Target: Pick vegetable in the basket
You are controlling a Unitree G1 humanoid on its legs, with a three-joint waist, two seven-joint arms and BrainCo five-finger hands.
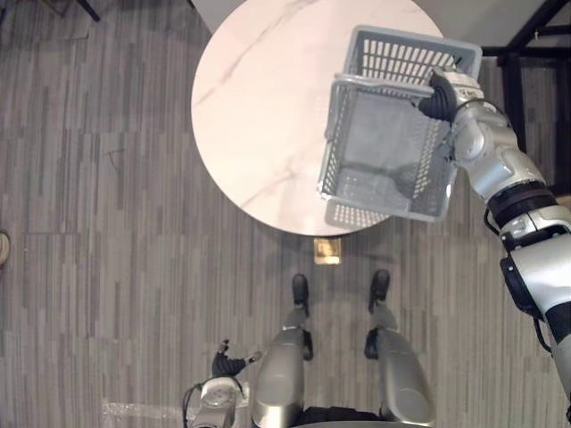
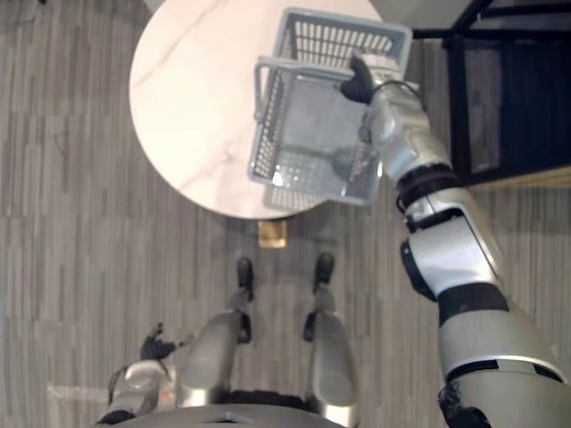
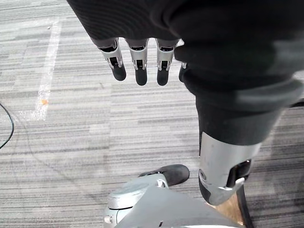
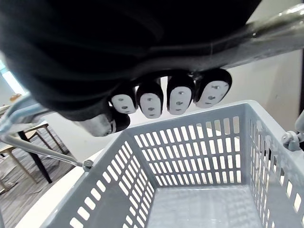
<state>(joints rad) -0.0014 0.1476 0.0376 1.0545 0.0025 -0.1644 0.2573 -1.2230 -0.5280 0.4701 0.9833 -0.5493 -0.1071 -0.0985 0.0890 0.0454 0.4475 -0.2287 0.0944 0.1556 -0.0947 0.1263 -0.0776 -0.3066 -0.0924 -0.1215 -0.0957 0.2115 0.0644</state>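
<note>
step: carrying basket (image 1: 406, 43) | right hand (image 1: 443, 94) curled round its metal handle (image 4: 279, 24), basket empty above round worktop (image 1: 259, 98) edge | left hand (image 3: 137, 61) slack, low at side | next: probably bring basket to vegetables

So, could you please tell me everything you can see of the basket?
The basket is grey plastic with slotted walls and a metal handle. It is empty and held tilted over the near edge of the round table. The right hand curls round the handle.
</note>
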